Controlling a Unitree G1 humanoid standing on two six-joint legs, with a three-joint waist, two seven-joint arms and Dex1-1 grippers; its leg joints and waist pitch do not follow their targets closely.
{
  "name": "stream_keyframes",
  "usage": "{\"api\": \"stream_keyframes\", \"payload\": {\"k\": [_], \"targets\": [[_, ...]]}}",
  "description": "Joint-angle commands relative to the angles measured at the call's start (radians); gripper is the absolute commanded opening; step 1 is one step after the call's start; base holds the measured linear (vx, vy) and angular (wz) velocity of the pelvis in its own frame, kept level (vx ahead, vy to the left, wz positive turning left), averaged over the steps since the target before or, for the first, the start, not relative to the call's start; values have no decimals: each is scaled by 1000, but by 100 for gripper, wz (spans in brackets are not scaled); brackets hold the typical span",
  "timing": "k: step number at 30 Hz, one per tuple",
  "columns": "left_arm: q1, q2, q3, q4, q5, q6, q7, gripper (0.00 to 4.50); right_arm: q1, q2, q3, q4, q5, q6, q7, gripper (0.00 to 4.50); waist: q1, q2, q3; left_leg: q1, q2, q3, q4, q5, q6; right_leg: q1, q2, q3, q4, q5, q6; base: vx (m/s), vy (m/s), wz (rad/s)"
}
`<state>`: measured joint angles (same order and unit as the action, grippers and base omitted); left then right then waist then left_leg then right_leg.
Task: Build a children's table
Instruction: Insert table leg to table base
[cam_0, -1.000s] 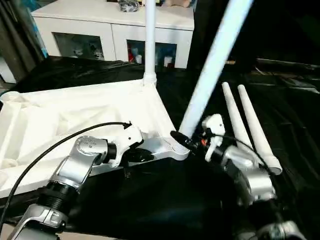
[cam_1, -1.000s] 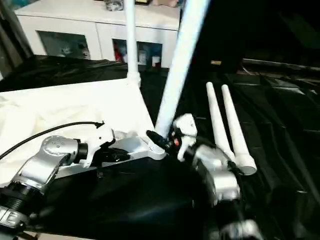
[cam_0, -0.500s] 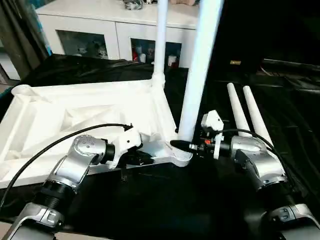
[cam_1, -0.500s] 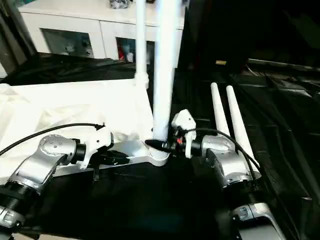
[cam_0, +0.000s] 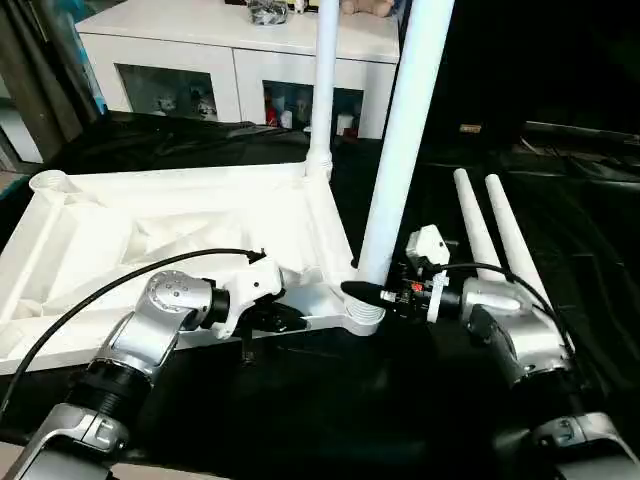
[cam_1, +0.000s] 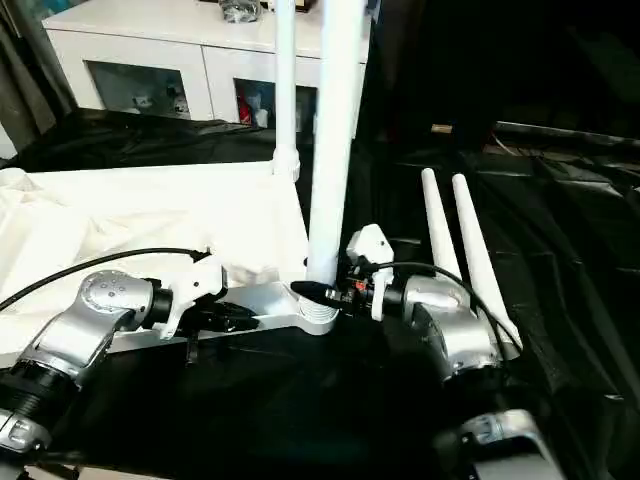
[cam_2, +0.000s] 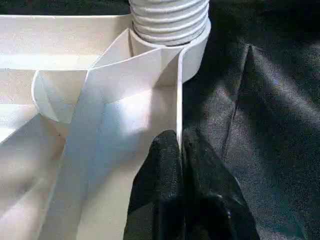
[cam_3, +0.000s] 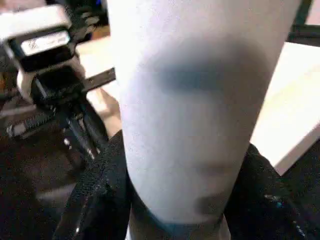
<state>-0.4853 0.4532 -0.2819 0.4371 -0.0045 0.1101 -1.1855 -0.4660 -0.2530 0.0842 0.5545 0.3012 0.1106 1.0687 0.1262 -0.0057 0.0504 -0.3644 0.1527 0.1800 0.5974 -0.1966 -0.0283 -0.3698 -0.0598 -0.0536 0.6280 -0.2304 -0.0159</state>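
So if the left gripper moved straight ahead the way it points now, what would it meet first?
Probably the ribbed base of the white tube leg in the white plastic tabletop's corner socket; the left gripper, shut on the rim, points along it.

White cabinet (cam_0: 240, 45) stands along the far side, behind the work area. Two glass doors (cam_0: 165, 90); small items sit inside behind the glass, too small to identify. A dark object (cam_0: 268, 11) rests on the cabinet top near its middle. Black cloth (cam_0: 330, 400) covers the work surface, wrinkled and glossy in places, with folds toward the far right. Grey curtain (cam_0: 35, 70) hangs at far left, beside the cabinet's end.
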Motion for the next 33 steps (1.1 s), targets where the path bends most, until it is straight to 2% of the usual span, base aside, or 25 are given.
{"api": "stream_keyframes", "payload": {"k": [1,2,9,11,12,14,21,22,24,26,27,29,32,33], "targets": [[-32,11,13,11,12,-1,28,0,61,14,25,55,-14,69,-19,193,1,18,-47,20,96,-42,-96,-298,-19,22,-117,62,-88,-206,-247,0,0,0],[-34,11,13,15,12,-2,27,0,69,20,15,52,-10,70,-30,193,0,16,-47,20,97,-41,-96,-295,-21,22,-116,63,-88,-201,-246,0,0,0],[-51,6,11,36,14,-11,36,0,148,43,-17,-21,21,85,-70,193,2,20,-46,20,96,-43,-99,-306,-26,19,-117,64,-91,-215,-233,0,0,0],[-55,5,12,41,14,-13,37,0,179,49,-12,-43,18,81,-90,193,3,27,-45,20,97,-44,-100,-312,-30,18,-118,65,-92,-217,-232,0,0,0],[-57,5,12,43,14,-14,37,0,189,51,-8,-51,11,78,-97,193,3,26,-45,20,96,-43,-101,-315,-30,18,-117,65,-94,-222,-229,0,0,0],[-59,9,7,50,17,-20,31,0,210,45,19,-83,-21,62,-107,193,4,30,-44,21,97,-44,-101,-323,-34,17,-118,66,-97,-239,-221,0,0,0],[-62,20,-4,58,23,-31,21,0,189,-3,108,-129,-101,65,-82,193,9,29,-46,20,96,-42,-102,-285,-26,21,-117,64,-96,-215,-214,0,0,0],[-61,21,-6,56,24,-31,19,0,175,-9,120,-126,-105,74,-66,193,8,24,-43,18,95,-42,-103,-295,-25,21,-116,65,-97,-235,-211,0,0,0],[-59,22,-7,53,24,-31,17,0,159,-13,132,-118,-109,82,-48,193,10,26,-42,20,95,-43,-103,-309,-27,19,-119,66,-102,-281,-205,0,0,0],[-54,23,-10,47,24,-32,16,0,134,-21,160,-98,-120,94,-4,193,11,19,-39,21,96,-45,-105,-319,-26,19,-122,67,-105,-327,-198,0,0,0],[-53,25,-11,45,24,-32,16,0,127,-24,171,-91,-123,99,12,193,11,20,-39,22,97,-46,-105,-319,-26,18,-123,68,-105,-330,-198,0,0,0],[-48,27,-12,36,22,-28,15,0,119,-35,201,-72,-137,102,44,193,13,20,-41,21,99,-44,-105,-293,-22,18,-121,68,-101,-287,-205,0,0,0],[-43,30,-10,28,19,-25,16,0,117,-38,221,-43,-153,88,55,193,13,19,-44,19,98,-42,-104,-268,-16,22,-117,66,-94,-211,-219,0,0,0],[-42,31,-10,27,18,-25,16,0,117,-36,222,-38,-155,85,55,193,13,19,-44,19,98,-42,-104,-268,-16,22,-117,66,-94,-211,-219,0,0,0]]}}
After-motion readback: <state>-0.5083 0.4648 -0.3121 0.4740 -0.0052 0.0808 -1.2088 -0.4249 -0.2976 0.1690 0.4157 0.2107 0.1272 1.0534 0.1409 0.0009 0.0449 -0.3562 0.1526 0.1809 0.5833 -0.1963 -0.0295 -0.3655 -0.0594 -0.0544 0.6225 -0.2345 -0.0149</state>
